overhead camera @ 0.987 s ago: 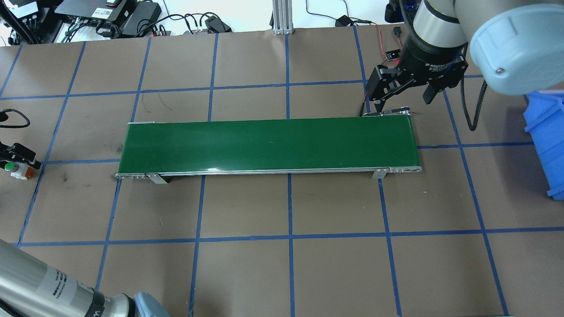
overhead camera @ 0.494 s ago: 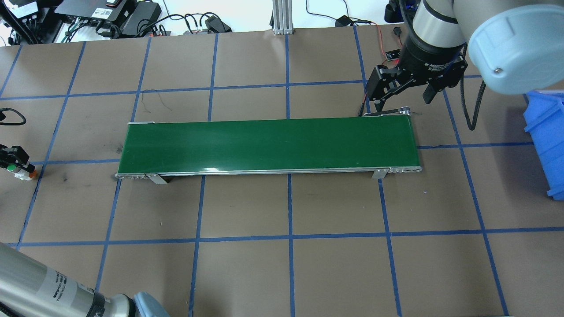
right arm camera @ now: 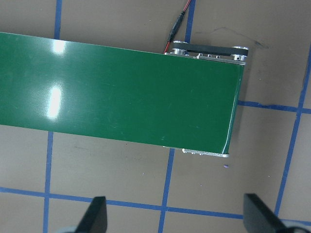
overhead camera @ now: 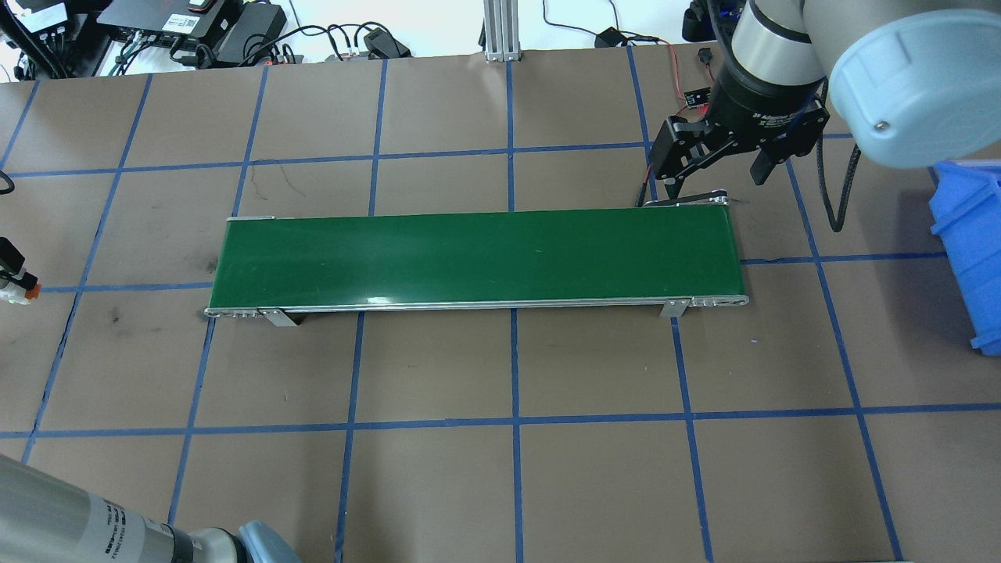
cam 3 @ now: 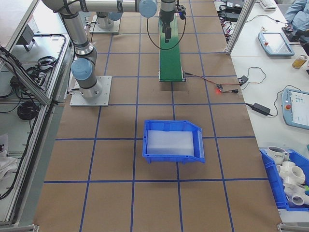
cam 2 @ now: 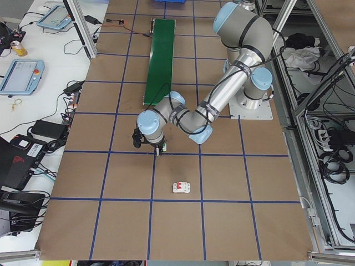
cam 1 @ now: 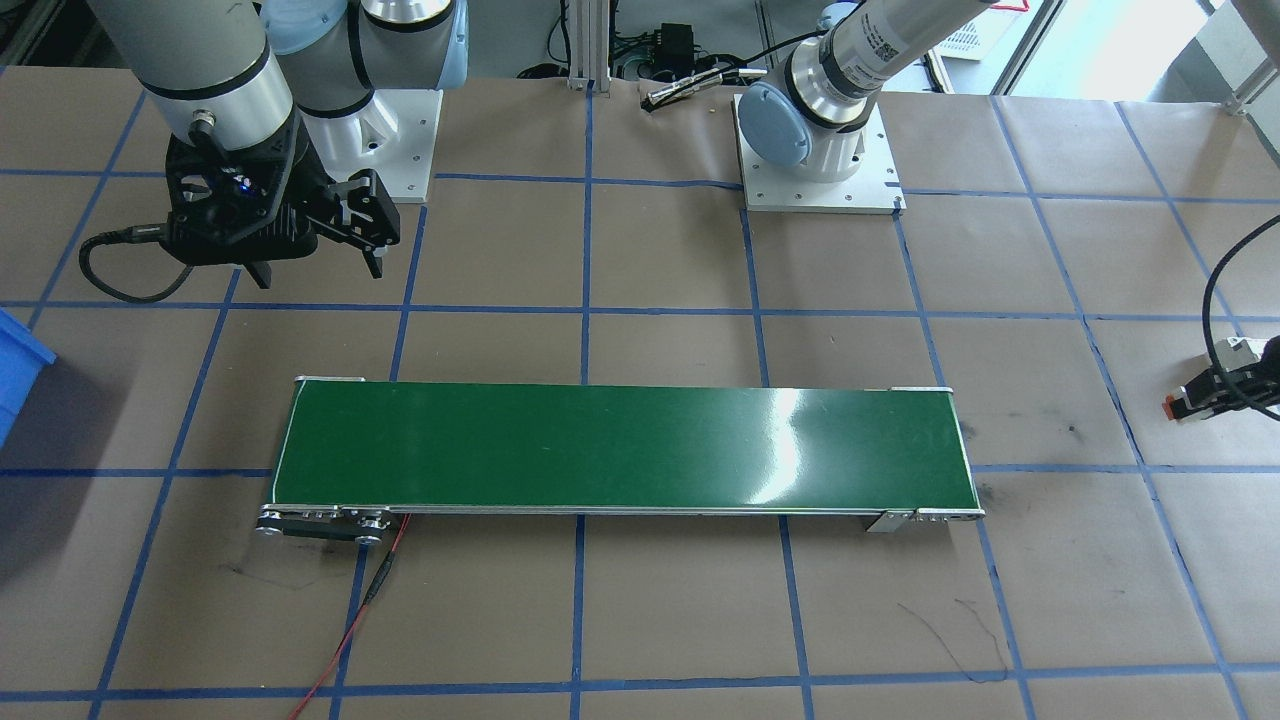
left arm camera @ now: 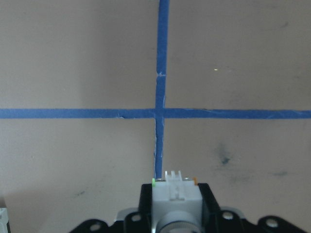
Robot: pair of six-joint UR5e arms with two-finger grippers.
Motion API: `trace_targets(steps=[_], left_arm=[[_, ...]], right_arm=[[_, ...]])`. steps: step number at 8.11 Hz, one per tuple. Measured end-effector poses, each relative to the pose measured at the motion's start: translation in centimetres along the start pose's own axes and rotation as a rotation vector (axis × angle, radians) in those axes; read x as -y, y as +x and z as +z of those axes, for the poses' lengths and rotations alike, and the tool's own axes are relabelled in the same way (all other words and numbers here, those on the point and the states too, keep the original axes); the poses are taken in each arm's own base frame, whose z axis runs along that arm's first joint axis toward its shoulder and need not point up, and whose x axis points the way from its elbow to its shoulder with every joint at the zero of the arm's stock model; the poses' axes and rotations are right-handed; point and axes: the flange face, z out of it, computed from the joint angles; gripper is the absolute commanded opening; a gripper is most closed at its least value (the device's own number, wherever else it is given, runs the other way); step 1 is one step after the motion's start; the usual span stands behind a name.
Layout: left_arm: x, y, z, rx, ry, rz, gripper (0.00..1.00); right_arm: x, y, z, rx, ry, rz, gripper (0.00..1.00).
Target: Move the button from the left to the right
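The left arm stretches far out to its own side, its hand (left arm camera: 176,204) shut on the button (left arm camera: 175,194). The right arm hangs upright, its hand (overhead camera: 718,168) spread wide, fingers (right arm camera: 95,216) pointing down.

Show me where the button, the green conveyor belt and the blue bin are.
button (cam 1: 1195,398), exterior front-facing view, on its white body.
green conveyor belt (overhead camera: 477,258), overhead exterior view, on the belt's middle.
blue bin (cam 3: 172,155), exterior right view, on its near wall.
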Motion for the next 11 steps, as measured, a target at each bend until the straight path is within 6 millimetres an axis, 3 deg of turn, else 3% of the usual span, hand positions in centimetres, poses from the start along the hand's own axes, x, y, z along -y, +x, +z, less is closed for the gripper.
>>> trace_targets(steps=[2, 4, 5, 8, 9, 11], left_arm=[[0.3, 3.9, -3.8, 0.032, 0.023, 0.04, 0.0], [1.2, 8.0, -6.1, 0.061, 0.045, 0.06, 0.0], [2.3, 10.7, -6.5, 0.067, 0.05, 0.074, 0.0], [5.8, 21.7, -6.0, 0.07, 0.055, 0.079, 0.0], [6.4, 24.4, -5.6, 0.054, 0.06, 0.067, 0.0], [7.4, 27.9, -4.5, 0.035, 0.055, 0.07, 0.0]], right_arm=[[0.0, 0.0, 0.1, 0.0, -0.005, 0.001, 1.0], [-0.1, 0.0, 0.1, 0.002, -0.006, 0.003, 1.0], [-0.1, 0.0, 0.1, 0.002, -0.008, 0.003, 1.0], [-0.4, 0.0, 0.4, 0.005, -0.045, 0.003, 1.0], [-0.5, 0.0, 0.4, 0.006, -0.047, 0.003, 1.0], [-0.1, 0.1, 0.2, 0.004, -0.021, 0.005, 1.0]])
